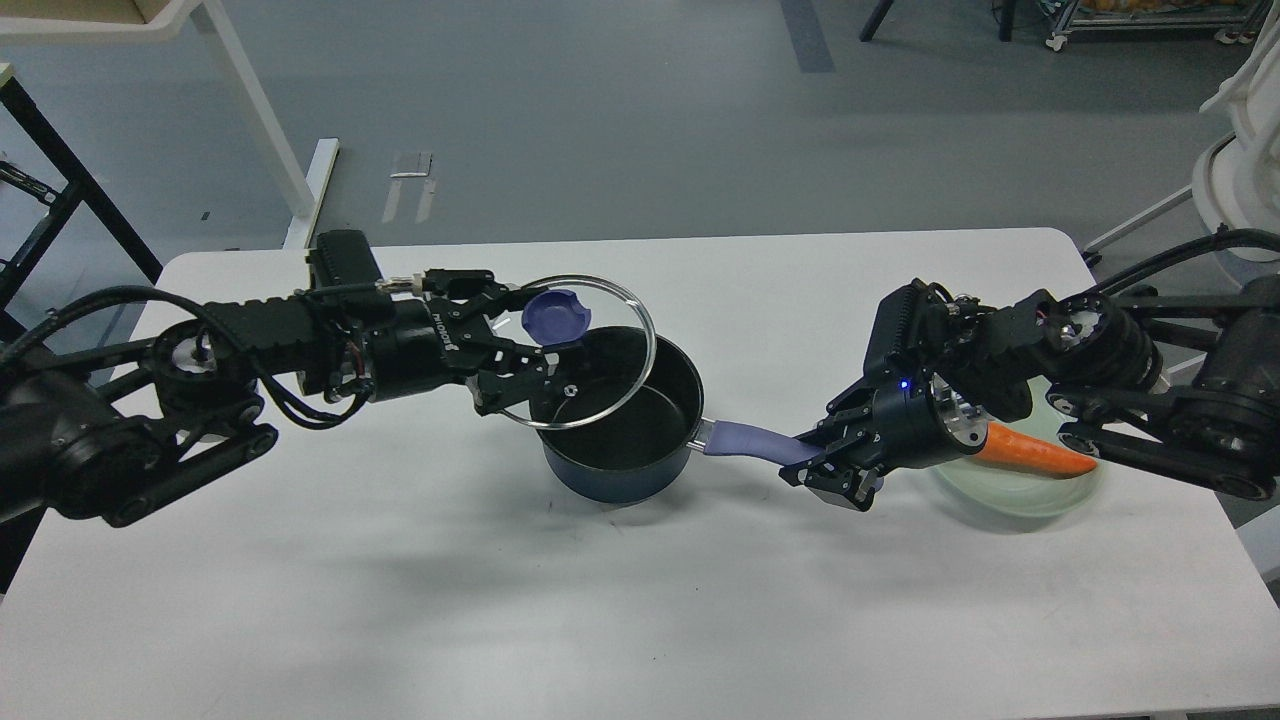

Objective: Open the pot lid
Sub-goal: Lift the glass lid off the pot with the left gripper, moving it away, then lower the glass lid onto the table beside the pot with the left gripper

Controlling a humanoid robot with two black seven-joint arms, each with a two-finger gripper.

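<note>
A dark blue pot (pixel 617 470) with a black inside stands mid-table, its purple handle (pixel 752 440) pointing right. My left gripper (pixel 522 352) is shut on the purple knob (pixel 553 318) of the glass lid (pixel 590 385), which hangs lifted and tilted above the pot's left rim, clear of the pot. The pot's inside shows open. My right gripper (pixel 826 472) is shut on the end of the purple handle.
A pale green plate (pixel 1010 495) with an orange carrot (pixel 1040 455) lies at the right, partly behind my right arm. The white table (pixel 640 600) has bare room in front. A white table leg and black frame stand beyond the far left edge.
</note>
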